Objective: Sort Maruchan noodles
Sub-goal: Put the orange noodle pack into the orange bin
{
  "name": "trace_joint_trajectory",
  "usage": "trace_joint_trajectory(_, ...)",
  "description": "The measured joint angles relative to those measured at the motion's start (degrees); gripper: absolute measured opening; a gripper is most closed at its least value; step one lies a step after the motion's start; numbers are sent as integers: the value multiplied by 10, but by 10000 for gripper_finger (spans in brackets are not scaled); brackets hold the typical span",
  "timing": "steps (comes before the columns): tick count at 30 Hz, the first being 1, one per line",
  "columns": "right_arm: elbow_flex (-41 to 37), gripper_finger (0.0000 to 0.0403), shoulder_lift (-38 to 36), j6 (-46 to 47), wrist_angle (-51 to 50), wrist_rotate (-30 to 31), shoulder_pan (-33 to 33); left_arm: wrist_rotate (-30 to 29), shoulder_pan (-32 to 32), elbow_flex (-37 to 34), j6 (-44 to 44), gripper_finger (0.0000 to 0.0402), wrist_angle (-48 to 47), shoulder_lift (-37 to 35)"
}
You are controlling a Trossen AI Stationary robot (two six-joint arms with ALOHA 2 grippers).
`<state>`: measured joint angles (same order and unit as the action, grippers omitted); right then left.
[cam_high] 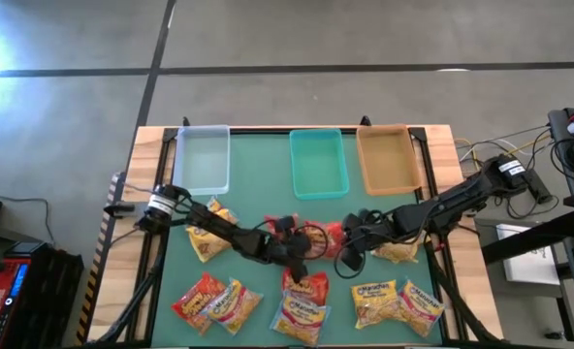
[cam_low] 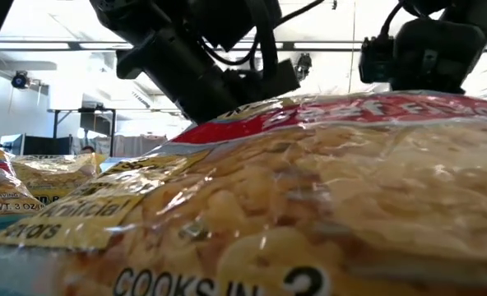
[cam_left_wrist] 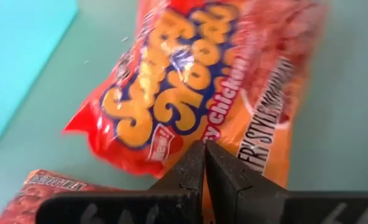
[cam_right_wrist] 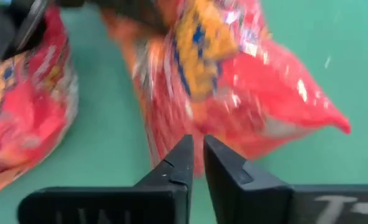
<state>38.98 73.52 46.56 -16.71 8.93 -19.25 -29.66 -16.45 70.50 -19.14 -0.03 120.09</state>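
Several Maruchan packets lie on the green mat. One red packet (cam_high: 318, 236) sits mid-table between both grippers. Others lie flat along the near edge (cam_high: 207, 301) (cam_high: 302, 302) (cam_high: 396, 302), and two yellow ones beside the arms (cam_high: 209, 238) (cam_high: 396, 253). My left gripper (cam_high: 293, 249) (cam_left_wrist: 206, 148) reaches in from the left and is shut at the red packet (cam_left_wrist: 190, 81). My right gripper (cam_high: 351, 256) (cam_right_wrist: 197, 144) comes from the right, fingers nearly together, tips over the same packet (cam_right_wrist: 234, 87). One packet (cam_low: 309, 197) fills the low view. My left gripper has its shut fingertips on the red packet's long edge (cam_left_wrist: 185, 138), below the logo, slanting down from the table's left. The fingers pinch nothing. Whether the packet is off the mat does not show. My right gripper's tips overlap the packet's edge (cam_right_wrist: 171, 134); whether they touch it I cannot tell.
Three bins stand in a row at the far edge: clear (cam_high: 202, 160), teal (cam_high: 318, 163), tan (cam_high: 388, 160). A second red packet (cam_left_wrist: 41, 186) (cam_right_wrist: 22, 112) lies close to the first one. Cables and equipment sit off the table's right side (cam_high: 558, 155).
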Motion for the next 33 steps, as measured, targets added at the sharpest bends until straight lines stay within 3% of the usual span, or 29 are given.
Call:
trace_joint_trajectory(3, 0, 60, 5, 17, 2, -21, 0, -5, 5, -1, -2, 0, -11, 0)
trace_joint_trajectory(16, 0, 199, 7, 25, -15, 1, 2, -4, 13, -4, 15, 0, -16, 0)
trace_joint_trajectory(25, 0, 240, -20, 26, -58, 25, 17, -3, 14, -4, 11, 0, -16, 1)
trace_joint_trajectory(33, -24, 247, -60, 12, -58, 28, 102, -2, 14, -4, 11, 0, -13, 1)
